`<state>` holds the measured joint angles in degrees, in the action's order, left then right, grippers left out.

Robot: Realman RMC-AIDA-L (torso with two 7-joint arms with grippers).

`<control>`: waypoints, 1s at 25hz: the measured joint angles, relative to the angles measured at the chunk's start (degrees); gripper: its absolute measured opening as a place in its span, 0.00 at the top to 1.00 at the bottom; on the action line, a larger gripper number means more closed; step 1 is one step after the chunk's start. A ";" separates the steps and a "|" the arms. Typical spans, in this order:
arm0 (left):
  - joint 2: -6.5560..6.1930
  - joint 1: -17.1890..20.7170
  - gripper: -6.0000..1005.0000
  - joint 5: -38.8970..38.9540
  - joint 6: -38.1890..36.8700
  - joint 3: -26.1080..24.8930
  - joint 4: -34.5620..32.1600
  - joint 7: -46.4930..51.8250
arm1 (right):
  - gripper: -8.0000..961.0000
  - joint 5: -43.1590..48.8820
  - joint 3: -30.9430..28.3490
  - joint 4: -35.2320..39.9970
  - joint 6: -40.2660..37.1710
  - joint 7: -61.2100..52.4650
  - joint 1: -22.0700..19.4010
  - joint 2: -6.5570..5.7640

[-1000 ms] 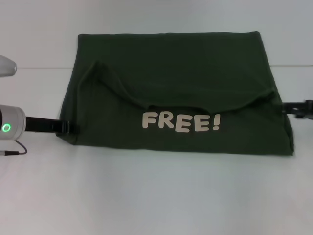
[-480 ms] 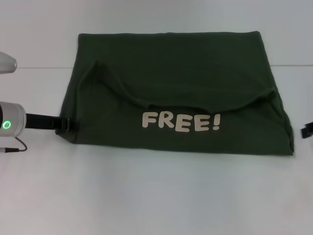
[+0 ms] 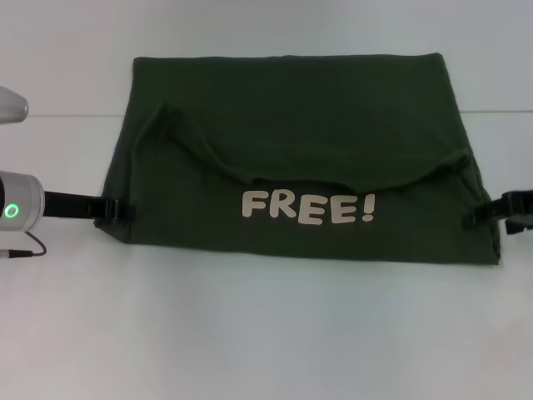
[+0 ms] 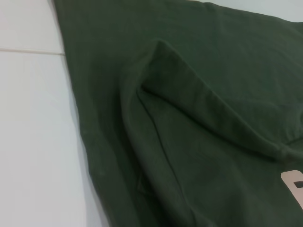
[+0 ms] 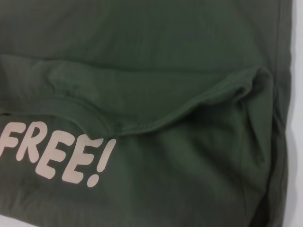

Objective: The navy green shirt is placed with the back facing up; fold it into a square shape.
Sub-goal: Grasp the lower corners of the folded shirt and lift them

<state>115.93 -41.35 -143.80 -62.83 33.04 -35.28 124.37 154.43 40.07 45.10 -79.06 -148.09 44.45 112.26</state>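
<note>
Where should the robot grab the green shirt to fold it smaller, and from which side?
Probably by its two near corners, each gripper slanting down from its own side. The navy green shirt lies folded into a wide rectangle on the white table, so its layered side edges give something to pinch. The left gripper and right gripper sit at those edges already.

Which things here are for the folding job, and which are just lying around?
For the job:
- navy green shirt, partly folded, "FREE!" print showing
- left gripper at its left edge
- right gripper at its right edge

Just there:
- white table
- thin cable beside the left arm
</note>
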 joint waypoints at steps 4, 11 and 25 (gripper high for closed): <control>0.00 0.00 0.98 -0.02 0.00 0.00 0.03 0.00 | 0.07 -0.01 0.37 -2.89 2.23 0.58 0.00 0.37; 0.00 0.04 0.98 0.21 -0.01 0.00 0.03 -0.09 | 0.07 -1.20 0.49 -3.53 2.88 1.03 -0.19 0.52; 0.18 0.04 0.98 0.24 0.24 0.00 0.12 -0.16 | 0.07 -2.13 0.38 -5.81 5.17 1.63 0.15 1.03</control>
<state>116.11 -41.31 -143.56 -62.60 33.04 -35.15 124.21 152.30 40.45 39.30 -73.89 -146.46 44.61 113.30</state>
